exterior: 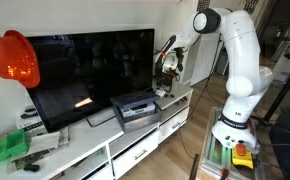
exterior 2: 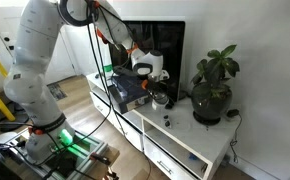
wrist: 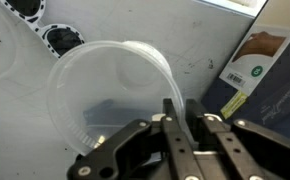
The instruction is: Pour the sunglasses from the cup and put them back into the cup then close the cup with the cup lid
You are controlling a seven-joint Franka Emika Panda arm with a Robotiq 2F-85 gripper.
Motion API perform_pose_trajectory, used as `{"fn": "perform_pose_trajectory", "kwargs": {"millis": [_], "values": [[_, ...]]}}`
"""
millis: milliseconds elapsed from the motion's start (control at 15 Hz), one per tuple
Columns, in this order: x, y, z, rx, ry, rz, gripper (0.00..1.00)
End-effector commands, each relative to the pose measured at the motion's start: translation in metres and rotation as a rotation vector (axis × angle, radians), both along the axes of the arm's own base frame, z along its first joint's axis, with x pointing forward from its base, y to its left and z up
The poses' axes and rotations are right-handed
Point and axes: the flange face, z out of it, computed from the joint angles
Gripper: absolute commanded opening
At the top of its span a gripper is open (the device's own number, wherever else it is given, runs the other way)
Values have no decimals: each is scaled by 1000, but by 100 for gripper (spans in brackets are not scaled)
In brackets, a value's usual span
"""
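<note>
Wrist view up, and I am looking almost straight into the clear plastic cup [wrist: 97, 70]. Its wide rim fills the middle of the picture and a ribbed ring, seemingly its base, shows toward the lower left. So the long axis runs close to my line of sight, mouth toward the camera and base away, leaning slightly left. I cannot tell whether it stands on the surface or hangs tilted above it.

The gripper [wrist: 182, 110] has its 2 fingers [wrist: 172, 118] drawn close together, with the cup's right-hand wall loose between them.

The sunglasses [wrist: 61, 40] lie outside the cup at the upper left, flat on the white cabinet [wrist: 135, 22]. Their 2 dark lenses are side by side, the pair running from the top edge down to the right. A box [wrist: 257, 58] with a green label sits just to the right of the cup.

In both exterior views the gripper [exterior: 166, 70] [exterior 2: 150, 73] hangs low over the cabinet, just right of the television in one and in front of it in the other [exterior: 85, 70]. A potted plant [exterior 2: 215, 82] stands near it.
</note>
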Motion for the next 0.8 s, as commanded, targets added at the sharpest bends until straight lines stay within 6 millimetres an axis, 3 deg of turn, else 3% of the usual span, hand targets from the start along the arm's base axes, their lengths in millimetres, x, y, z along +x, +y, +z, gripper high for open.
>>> {"fn": "perform_pose_trajectory", "kwargs": {"millis": [0, 467, 733], "values": [[-13, -4, 21, 22, 1, 31, 52], [-31, -31, 71, 140, 17, 141, 100], [-53, -63, 80, 142, 77, 243, 100]]}}
